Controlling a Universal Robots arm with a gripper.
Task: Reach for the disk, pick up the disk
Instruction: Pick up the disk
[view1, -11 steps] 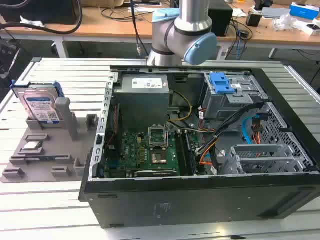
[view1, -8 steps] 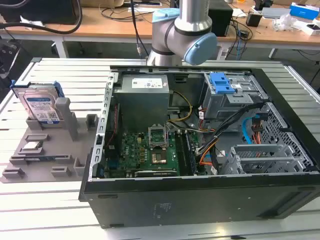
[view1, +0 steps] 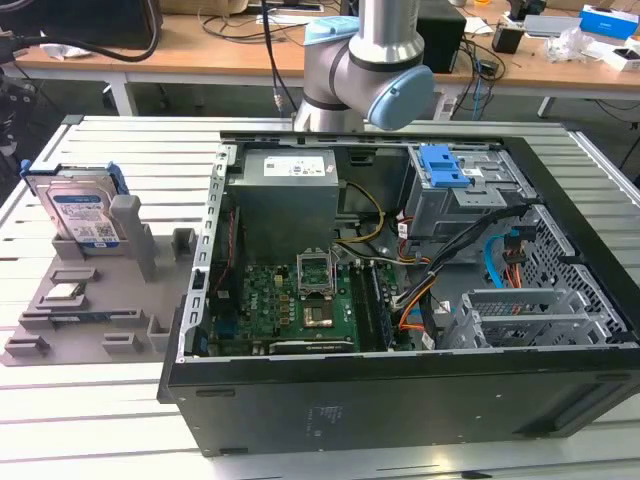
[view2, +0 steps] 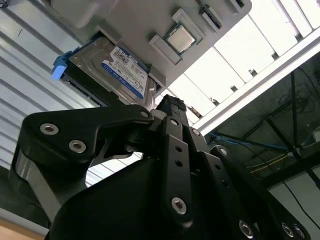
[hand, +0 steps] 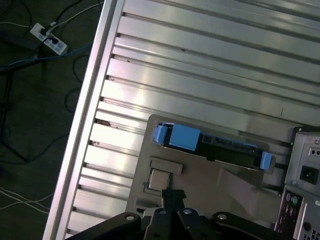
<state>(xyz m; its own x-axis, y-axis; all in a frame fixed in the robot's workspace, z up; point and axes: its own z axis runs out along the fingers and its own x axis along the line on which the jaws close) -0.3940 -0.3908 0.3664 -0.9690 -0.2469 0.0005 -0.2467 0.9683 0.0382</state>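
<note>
One disk (view1: 85, 215) stands on edge in the grey holder (view1: 125, 295) on the bench (view1: 80, 420), at 9 o'clock from the open computer case (view1: 400, 400) in the exterior view. A processor chip (view1: 63, 293) lies at its 6 o'clock. My fingers (hand: 172, 196) are pressed together, empty, apart from it.

Bench (view1: 130, 150): silver aluminium top of parallel slotted profiles, lying below the fingers (hand: 173, 196).
Fixture (hand: 200, 175): grey moulded holder plate, flat on the bench, just beyond the fingertips in the first wrist view.
Computer case (view1: 400, 400): black tower on its side, open panel upward, resting on the bench beside the fixture, farther from the fingers than the fixture and off to one side.
</note>
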